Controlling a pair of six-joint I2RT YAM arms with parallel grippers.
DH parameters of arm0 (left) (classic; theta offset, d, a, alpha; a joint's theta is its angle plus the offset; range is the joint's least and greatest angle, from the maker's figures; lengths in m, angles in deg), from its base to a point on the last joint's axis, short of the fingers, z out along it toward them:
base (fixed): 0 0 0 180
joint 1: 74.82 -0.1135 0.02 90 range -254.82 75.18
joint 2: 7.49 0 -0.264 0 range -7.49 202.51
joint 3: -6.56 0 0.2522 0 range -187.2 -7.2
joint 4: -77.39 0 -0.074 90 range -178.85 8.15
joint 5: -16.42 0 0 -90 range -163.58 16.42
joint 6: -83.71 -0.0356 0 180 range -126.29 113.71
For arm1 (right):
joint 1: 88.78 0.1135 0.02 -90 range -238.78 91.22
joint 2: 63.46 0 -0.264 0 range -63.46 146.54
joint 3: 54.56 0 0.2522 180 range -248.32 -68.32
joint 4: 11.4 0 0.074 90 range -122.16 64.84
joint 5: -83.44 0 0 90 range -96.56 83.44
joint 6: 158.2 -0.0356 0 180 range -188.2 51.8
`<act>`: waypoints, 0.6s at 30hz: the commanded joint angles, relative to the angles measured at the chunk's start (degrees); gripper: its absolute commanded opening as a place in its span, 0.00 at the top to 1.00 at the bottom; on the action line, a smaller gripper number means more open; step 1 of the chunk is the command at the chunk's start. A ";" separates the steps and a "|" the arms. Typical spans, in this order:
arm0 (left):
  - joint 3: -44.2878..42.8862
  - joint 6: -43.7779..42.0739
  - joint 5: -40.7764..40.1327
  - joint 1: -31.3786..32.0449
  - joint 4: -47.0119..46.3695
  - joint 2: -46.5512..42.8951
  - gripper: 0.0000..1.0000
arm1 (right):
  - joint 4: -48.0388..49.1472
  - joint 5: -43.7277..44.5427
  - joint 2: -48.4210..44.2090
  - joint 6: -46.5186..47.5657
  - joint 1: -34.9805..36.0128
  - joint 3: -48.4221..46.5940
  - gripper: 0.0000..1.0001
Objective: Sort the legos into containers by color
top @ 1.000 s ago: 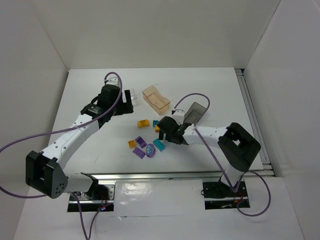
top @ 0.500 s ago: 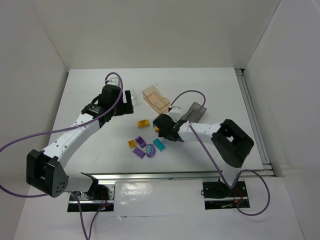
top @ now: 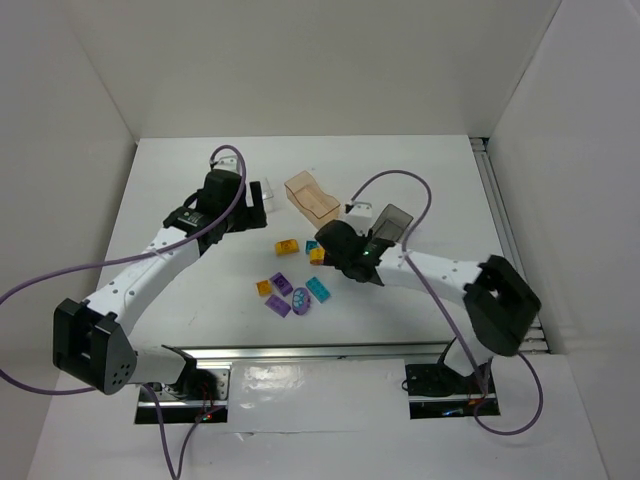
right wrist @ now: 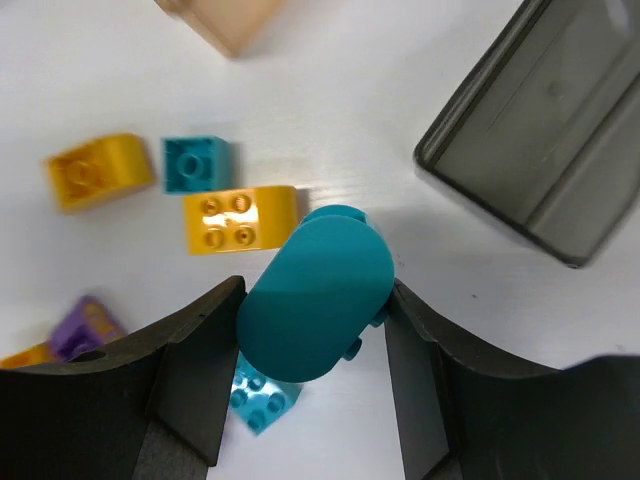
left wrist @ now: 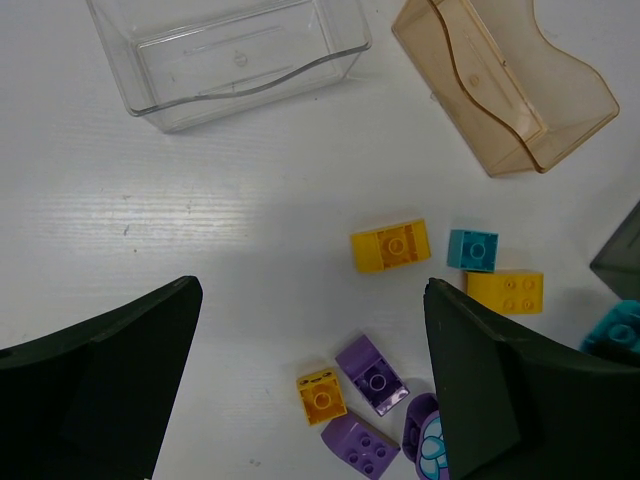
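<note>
My right gripper (right wrist: 315,305) is shut on a rounded cyan lego (right wrist: 322,280), held a little above the table near the smoky grey container (right wrist: 545,125). Another cyan lego (right wrist: 262,398) lies on the table below it. Two yellow legos (right wrist: 240,220) (right wrist: 100,170) and a small cyan one (right wrist: 196,163) lie just beyond. My left gripper (left wrist: 310,300) hangs open over bare table, short of the clear container (left wrist: 235,55) and the amber container (left wrist: 500,85). Below it lie a small yellow lego (left wrist: 322,395), two purple ones (left wrist: 371,374) (left wrist: 357,445) and a patterned purple piece (left wrist: 430,450).
From above, the loose legos (top: 288,247) cluster mid-table between both arms. The amber container (top: 312,199) and grey container (top: 390,222) sit behind them. My left gripper (top: 263,197) covers most of the clear one. White walls enclose the table, and a rail (top: 505,240) runs along its right edge.
My right gripper has shut on the rounded cyan lego and lifted it off the table, shifting slightly back and right. The left arm has not moved.
</note>
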 commanded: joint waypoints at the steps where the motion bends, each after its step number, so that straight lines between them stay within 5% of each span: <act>1: -1.56 1.20 -0.88 -0.20 0.85 0.83 0.00 | 0.76 5.79 -11.11 2.86 0.67 1.84 0.54; 6: -1.56 1.72 -0.88 -0.20 0.85 0.83 0.00 | -2.31 8.45 -16.05 5.23 -4.40 0.80 0.54; 18: -1.56 1.72 -1.50 -0.20 1.37 0.22 0.00 | 1.38 -1.92 -7.44 8.40 -19.27 -0.01 0.54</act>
